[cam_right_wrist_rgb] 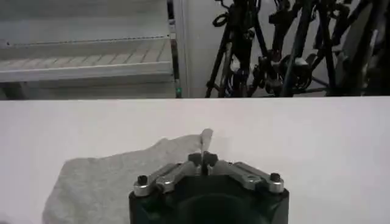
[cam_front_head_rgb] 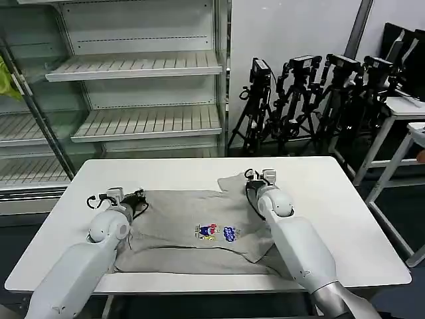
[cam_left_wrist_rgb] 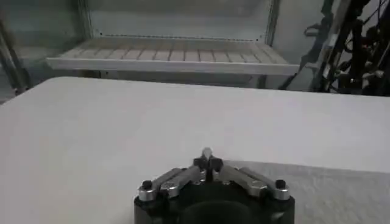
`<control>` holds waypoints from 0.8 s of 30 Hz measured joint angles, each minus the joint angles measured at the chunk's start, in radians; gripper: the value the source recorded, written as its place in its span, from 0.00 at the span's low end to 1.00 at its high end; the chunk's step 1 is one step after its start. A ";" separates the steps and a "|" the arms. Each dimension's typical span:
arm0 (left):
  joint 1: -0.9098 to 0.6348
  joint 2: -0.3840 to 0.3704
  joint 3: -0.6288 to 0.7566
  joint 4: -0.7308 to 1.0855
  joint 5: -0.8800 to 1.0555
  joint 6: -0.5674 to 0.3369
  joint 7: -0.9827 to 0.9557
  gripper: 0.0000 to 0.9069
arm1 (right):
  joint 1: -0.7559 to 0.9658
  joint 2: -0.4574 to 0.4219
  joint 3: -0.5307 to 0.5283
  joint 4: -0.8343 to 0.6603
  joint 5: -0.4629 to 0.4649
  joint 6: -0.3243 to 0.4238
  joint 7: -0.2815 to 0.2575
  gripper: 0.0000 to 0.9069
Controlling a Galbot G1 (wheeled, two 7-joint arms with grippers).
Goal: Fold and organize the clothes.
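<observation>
T-shirt [cam_front_head_rgb: 199, 229], light grey, is laid flat on the white table [cam_front_head_rgb: 345, 219], print upward; no finished fold is seen, so nearly all folding is judged left. Its far edge is pinched by the left gripper [cam_front_head_rgb: 137, 199] and right gripper [cam_front_head_rgb: 253, 180], jaws closed on fabric.

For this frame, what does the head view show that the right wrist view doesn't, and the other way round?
Head view alone: the whole grey T-shirt with its multicoloured chest print, and the left end effector at the shirt's far left edge. Right wrist view alone: the right end effector shut on a raised tip of fabric, seen close. Both: the white table, the T-shirt's right sleeve, the shelving and the tripods.
</observation>
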 measured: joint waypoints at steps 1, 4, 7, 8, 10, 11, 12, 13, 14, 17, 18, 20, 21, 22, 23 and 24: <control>0.002 0.000 -0.002 -0.004 0.000 0.000 0.000 0.06 | -0.001 0.000 0.000 0.003 0.002 0.004 0.000 0.00; 0.006 0.003 -0.007 -0.016 0.001 -0.001 0.006 0.06 | -0.003 -0.002 0.002 0.020 0.010 0.022 0.000 0.00; 0.007 0.008 -0.014 -0.032 0.008 0.000 0.008 0.06 | -0.004 -0.005 0.010 0.045 0.015 0.042 0.001 0.00; 0.005 0.011 -0.016 -0.038 0.010 0.000 0.008 0.06 | -0.005 -0.008 0.013 0.056 0.015 0.050 0.001 0.00; 0.004 0.014 -0.020 -0.052 0.011 0.000 0.008 0.06 | -0.008 -0.013 0.021 0.082 0.014 0.069 0.002 0.00; 0.004 0.016 -0.021 -0.060 0.011 0.001 0.008 0.06 | -0.010 -0.016 0.023 0.095 0.014 0.076 0.003 0.00; 0.004 0.021 -0.023 -0.069 0.010 0.003 0.007 0.06 | -0.013 -0.019 0.026 0.109 0.013 0.083 0.005 0.00; 0.004 0.026 -0.025 -0.078 0.008 0.005 0.007 0.06 | -0.016 -0.022 0.029 0.123 0.013 0.088 0.006 0.00; 0.005 0.031 -0.026 -0.087 0.008 0.006 0.007 0.06 | -0.020 -0.027 0.033 0.138 0.013 0.092 0.007 0.00; 0.010 0.048 -0.039 -0.123 0.006 0.006 0.006 0.06 | -0.039 -0.041 0.044 0.191 0.013 0.101 0.012 0.00; 0.012 0.055 -0.042 -0.136 0.004 0.006 0.005 0.06 | -0.048 -0.047 0.049 0.210 0.013 0.101 0.014 0.00; 0.020 0.067 -0.052 -0.163 -0.002 0.005 0.004 0.06 | -0.071 -0.060 0.058 0.255 0.012 0.102 0.016 0.00; 0.025 0.074 -0.058 -0.179 -0.005 0.005 0.002 0.06 | -0.084 -0.066 0.063 0.278 0.011 0.102 0.017 0.00; 0.031 0.081 -0.064 -0.193 -0.008 0.005 0.001 0.06 | -0.101 -0.074 0.069 0.305 0.010 0.102 0.019 0.00; 0.038 0.087 -0.071 -0.209 -0.011 0.005 0.000 0.06 | -0.117 -0.082 0.074 0.329 0.008 0.101 0.019 0.00; 0.048 0.094 -0.080 -0.226 -0.013 0.004 -0.002 0.06 | -0.134 -0.090 0.080 0.354 0.006 0.100 0.020 0.00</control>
